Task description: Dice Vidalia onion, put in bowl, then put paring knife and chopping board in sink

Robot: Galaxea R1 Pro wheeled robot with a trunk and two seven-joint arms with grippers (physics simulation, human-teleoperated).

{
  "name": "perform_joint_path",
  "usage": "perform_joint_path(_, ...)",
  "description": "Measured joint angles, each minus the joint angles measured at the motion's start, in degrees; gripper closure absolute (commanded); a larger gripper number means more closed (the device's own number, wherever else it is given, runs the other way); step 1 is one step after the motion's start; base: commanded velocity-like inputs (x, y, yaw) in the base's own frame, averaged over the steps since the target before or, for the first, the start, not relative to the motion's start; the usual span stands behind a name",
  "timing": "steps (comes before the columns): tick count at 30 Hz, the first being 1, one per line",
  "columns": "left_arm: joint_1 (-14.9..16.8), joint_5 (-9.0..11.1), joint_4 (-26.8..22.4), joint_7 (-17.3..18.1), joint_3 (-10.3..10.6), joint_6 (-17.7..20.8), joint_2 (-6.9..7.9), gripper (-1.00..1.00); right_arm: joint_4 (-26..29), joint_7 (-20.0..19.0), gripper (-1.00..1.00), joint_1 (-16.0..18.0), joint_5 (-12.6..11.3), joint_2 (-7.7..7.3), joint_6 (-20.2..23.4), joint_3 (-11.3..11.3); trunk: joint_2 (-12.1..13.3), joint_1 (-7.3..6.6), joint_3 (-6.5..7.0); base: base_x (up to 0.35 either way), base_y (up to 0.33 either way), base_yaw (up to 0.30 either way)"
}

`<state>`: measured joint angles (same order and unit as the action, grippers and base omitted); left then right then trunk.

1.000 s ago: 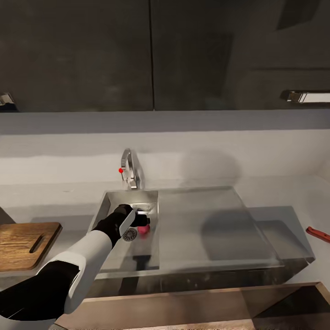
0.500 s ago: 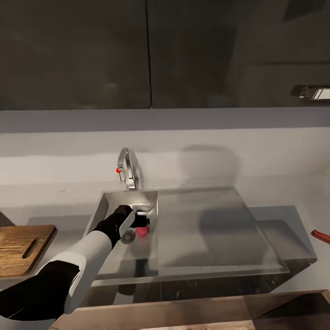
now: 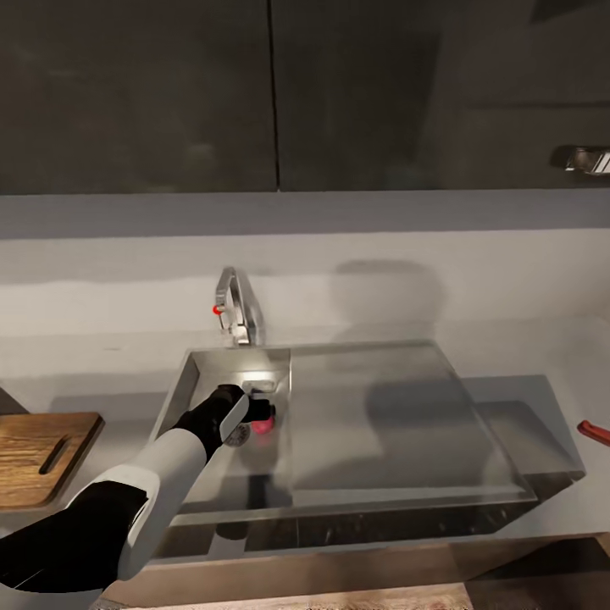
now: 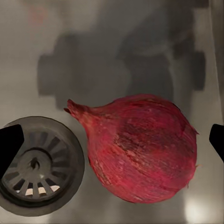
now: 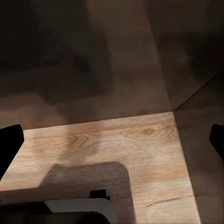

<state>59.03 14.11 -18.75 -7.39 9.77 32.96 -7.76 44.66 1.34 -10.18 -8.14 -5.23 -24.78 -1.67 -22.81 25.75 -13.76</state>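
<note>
Red-skinned, the onion (image 4: 140, 148) lies on the sink (image 3: 191, 377) floor just beside the round drain (image 4: 37, 165), and the left gripper (image 3: 258, 413) hovers over it with its jaws spread wide, one fingertip (image 4: 9, 147) on either side, not touching. Wooden floor (image 5: 116, 149) lies below the right gripper (image 5: 112, 144), whose jaws are wide apart and empty. The board (image 3: 38, 453) rests on the countertop (image 3: 102, 373) left of the sink, the knife (image 3: 596, 430) far right.

The pinkish-red Vidalia onion (image 4: 140, 147) lies on its side on the sink (image 3: 191, 381) floor just beside the round drain (image 4: 37, 168), the brown chopping board (image 3: 34, 453) and red-handled paring knife (image 3: 595, 431) resting on the grey surface (image 3: 85, 373) at opposite ends.
</note>
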Motion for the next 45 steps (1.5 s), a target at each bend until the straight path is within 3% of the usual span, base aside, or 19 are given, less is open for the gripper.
perform_joint_path(17, -0.01, 0.05, -0.02, 0.0, 0.02, -0.03, 0.0, -1.0, 0.0, 0.0, -1.0, 0.0, -0.01, 0.0, 0.0, 0.0, -0.01, 0.0, -1.38, 0.002, -0.052, 0.0)
perform_joint_path(45, -0.02, 0.03, 0.02, 0.0, 0.02, -0.04, 0.0, -1.0, 0.01, -0.08, -1.0, 0.0, 0.1, 0.0, -0.01, 0.01, -0.01, 0.0, -1.48, 0.0, 0.0, 0.0)
